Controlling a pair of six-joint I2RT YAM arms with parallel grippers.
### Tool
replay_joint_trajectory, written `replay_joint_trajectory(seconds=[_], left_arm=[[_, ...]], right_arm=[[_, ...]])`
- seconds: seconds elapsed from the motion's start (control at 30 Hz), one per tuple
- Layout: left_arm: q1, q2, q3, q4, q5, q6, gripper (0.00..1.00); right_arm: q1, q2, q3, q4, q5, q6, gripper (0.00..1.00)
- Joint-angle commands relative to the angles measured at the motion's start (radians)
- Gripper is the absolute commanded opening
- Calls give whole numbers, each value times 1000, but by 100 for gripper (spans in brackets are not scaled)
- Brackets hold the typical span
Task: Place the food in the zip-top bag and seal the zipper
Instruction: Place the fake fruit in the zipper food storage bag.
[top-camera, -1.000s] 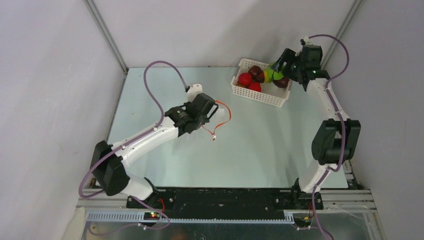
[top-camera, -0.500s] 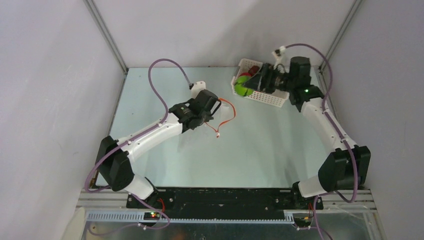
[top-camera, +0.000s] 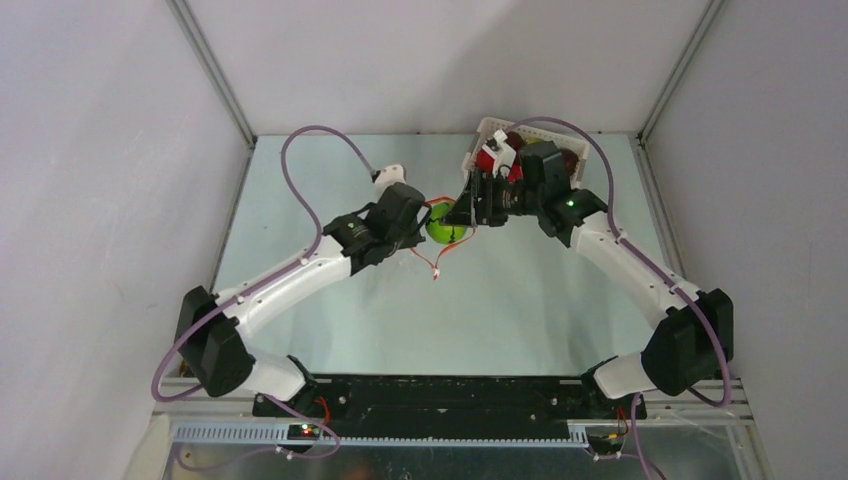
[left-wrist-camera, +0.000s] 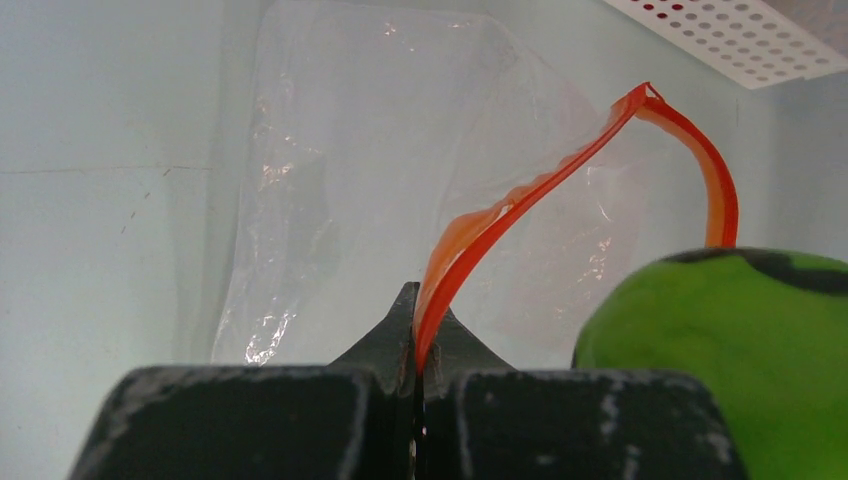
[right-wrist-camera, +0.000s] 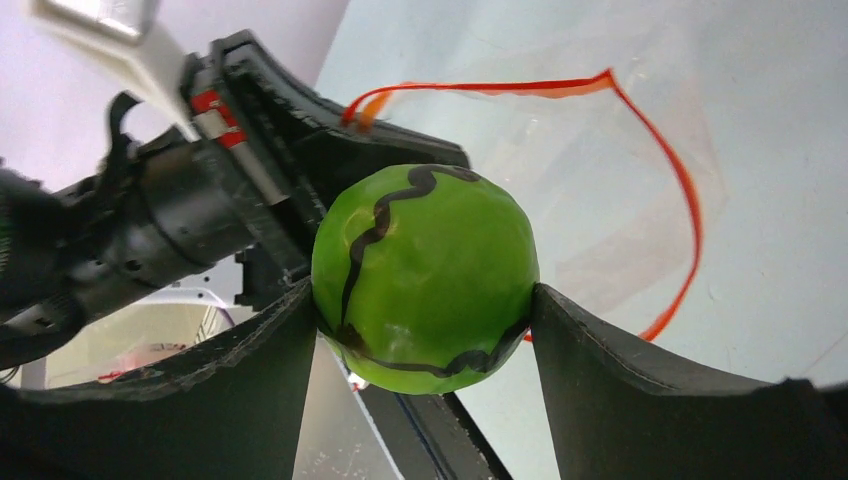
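**Top external view.** You see the left hand (top-camera: 414, 226) and the right hand (top-camera: 458, 214) close together over the pale, matte desk (top-camera: 520, 300). 1 bright green fruit (top-camera: 440, 224) sits between them. The orange-red zipper (top-camera: 430, 262) ends in a small white slider tab (top-camera: 436, 276). The white perforated basket (top-camera: 487, 128) holds a red fruit (top-camera: 486, 161); the right arm hides most of it.

**Left wrist view.** The left hand's 2 black fingers are pinched together on the zipper, a glossy ribbon arcing upward. Here you see the zip-top bag (left-wrist-camera: 350, 160): clear, crinkled film lying on the desk.

**Right wrist view.** The right hand clamps the green fruit, 1 finger on each side. The fruit is smooth and round, with wavy black lines. The zipper loops open just beyond it.
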Motion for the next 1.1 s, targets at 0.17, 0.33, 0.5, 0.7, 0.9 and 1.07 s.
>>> replay_joint_trajectory(seconds=[0.17, 0.33, 0.5, 0.7, 0.9, 1.07], left_arm=[[6, -100, -52, 79, 78, -33, 0], [4, -120, -65, 92, 92, -44, 0], [5, -133, -81, 106, 103, -47, 0], [5, -152, -94, 112, 101, -50, 0], [6, -160, -104, 118, 98, -52, 0], [5, -161, -109, 116, 95, -53, 0]], right_arm=[[57, -30, -10, -99, 143, -35, 30], [87, -29, -8, -104, 172, -32, 56], [106, -39, -8, -116, 217, -39, 78], [116, -63, -8, -106, 242, -44, 99], [115, -99, -8, -71, 212, -65, 99], [102, -135, 0, -30, 218, -95, 99]])
